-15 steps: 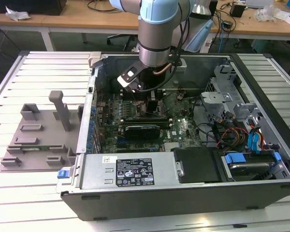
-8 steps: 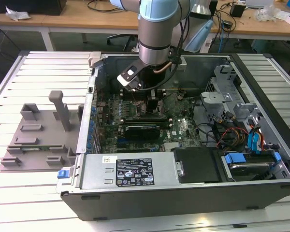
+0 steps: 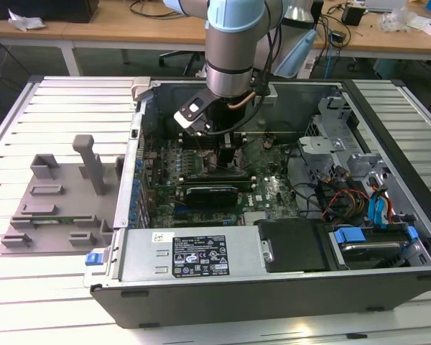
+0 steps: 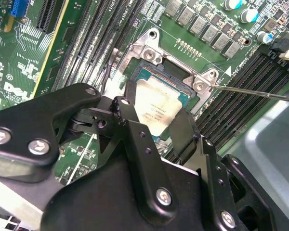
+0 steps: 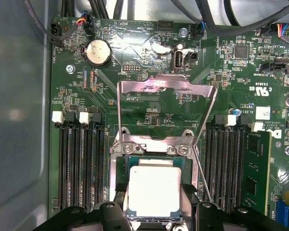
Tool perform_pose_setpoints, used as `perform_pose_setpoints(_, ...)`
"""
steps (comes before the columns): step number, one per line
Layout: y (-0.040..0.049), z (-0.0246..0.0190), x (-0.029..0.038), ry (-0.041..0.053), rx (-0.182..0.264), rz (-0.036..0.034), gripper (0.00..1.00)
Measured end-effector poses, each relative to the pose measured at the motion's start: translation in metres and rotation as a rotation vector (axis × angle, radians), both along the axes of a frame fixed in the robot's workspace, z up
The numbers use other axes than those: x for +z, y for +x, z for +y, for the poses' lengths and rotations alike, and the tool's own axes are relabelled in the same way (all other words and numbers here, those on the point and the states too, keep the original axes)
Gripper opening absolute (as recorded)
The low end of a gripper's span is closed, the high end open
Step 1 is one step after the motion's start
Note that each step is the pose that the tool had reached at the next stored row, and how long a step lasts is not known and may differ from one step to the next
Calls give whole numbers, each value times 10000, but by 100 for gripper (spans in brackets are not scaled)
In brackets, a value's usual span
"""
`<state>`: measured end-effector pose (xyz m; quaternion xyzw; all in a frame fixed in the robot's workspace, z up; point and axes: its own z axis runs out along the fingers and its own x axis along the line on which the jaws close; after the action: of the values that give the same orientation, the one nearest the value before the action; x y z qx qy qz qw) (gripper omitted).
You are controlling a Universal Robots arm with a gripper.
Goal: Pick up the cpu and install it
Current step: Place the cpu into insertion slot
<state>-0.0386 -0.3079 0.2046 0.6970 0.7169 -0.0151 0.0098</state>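
Black gripper (image 4: 156, 120) fingers (image 4: 130, 118) close against two opposite edges of the cpu (image 5: 154, 190), grasping it over the socket (image 4: 176, 65). Around them, an opened computer case (image 3: 287, 287) holds a green motherboard (image 5: 149, 113). The socket's metal frame (image 5: 166, 86) stands hinged up, just beside the cpu.

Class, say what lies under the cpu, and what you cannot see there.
The cpu sits over the socket frame, whose metal edge shows around it. Whatever lies directly beneath is covered by the chip.
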Motion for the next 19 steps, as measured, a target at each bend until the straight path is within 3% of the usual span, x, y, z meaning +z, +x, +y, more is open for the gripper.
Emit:
perform_pose_setpoints(3,0,0,0,0,2,0,56)
perform_pose_setpoints(4,0,0,0,0,1,0,62)
perform_pose_setpoints(11,4,0,-62,11,1,0,62)
perform_pose_setpoints(19,4,0,-67,14,1,3,61)
